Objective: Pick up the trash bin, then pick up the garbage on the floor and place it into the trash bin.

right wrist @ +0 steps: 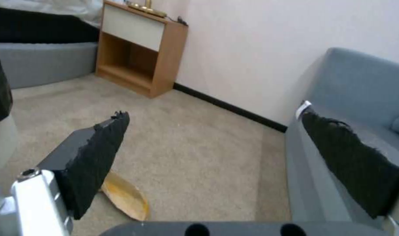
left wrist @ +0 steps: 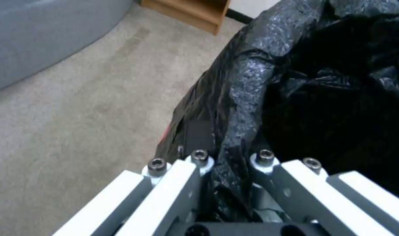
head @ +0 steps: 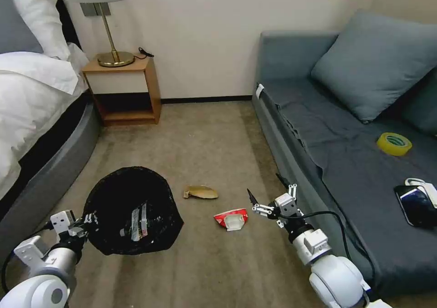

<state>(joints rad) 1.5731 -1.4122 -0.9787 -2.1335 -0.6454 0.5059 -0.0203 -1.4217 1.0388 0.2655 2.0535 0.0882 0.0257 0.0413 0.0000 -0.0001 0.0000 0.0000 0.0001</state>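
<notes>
The trash bin, lined with a crinkly black bag folded over its rim, was seen at the lower left of the head view, held at its left rim by the left gripper. In the left wrist view the bag-covered rim was clamped between the closed fingers of that gripper. Inside the bin a clear bottle with a light label was lying; the writing on the label could not be read.

On the carpet, just beside the bin, a yellow-brown banana peel was lying, and near it a red-white packet; no print on either could be made out. The right gripper was held just beside the packet, toward the sofa, its fingers spread wide apart with nothing between them. In the right wrist view the black pads were seen well separated, with the banana peel on the floor below
</notes>
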